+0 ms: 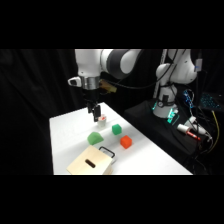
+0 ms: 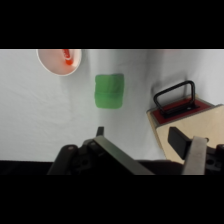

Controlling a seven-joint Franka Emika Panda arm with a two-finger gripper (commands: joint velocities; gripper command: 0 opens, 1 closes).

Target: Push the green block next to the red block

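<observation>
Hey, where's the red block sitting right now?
In the side view the red block sits on the table's near right part, just below and right of the green block, apart from it, with the wooden box to its lower left.

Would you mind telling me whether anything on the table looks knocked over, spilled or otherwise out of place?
Nothing stands out. The green block, red block, larger rounded green piece, white cup and wooden box with its black handle all sit flat on the table; no spill or damage shows.
</observation>
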